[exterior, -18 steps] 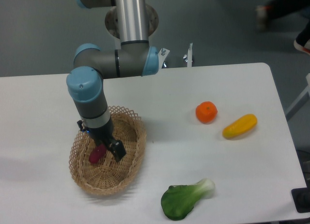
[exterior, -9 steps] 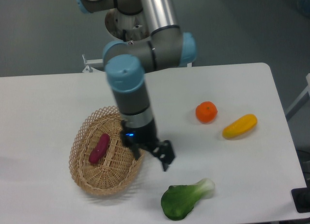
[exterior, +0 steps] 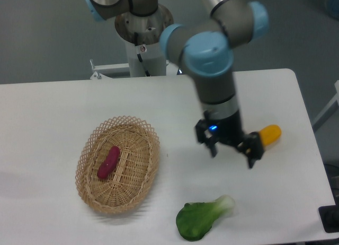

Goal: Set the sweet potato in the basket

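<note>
From the fixed camera, the sweet potato lies inside the basket, on the woven floor left of its centre, its long axis running from lower left to upper right. Nothing touches it. The basket sits on the left half of the white surface, its looped rim whole all the way round.

The arm reaches down from the top of the frame over the right half of the surface, well apart from the basket. Its end effector hangs high with its two dark fingers spread wide, one finger toward the left and the other toward the right, and nothing between them. A small blue light glows on the wrist just above the fingers.

The right finger stands in front of a yellow vegetable, hiding its left end; they do not touch. Only the vegetable's right, orange-tinged part shows.

A bok choy lies near the front edge of the surface, below the end effector and to the right of the basket, its dark green leaves to the left and pale stalk to the right. It is apart from both basket and fingers.
</note>
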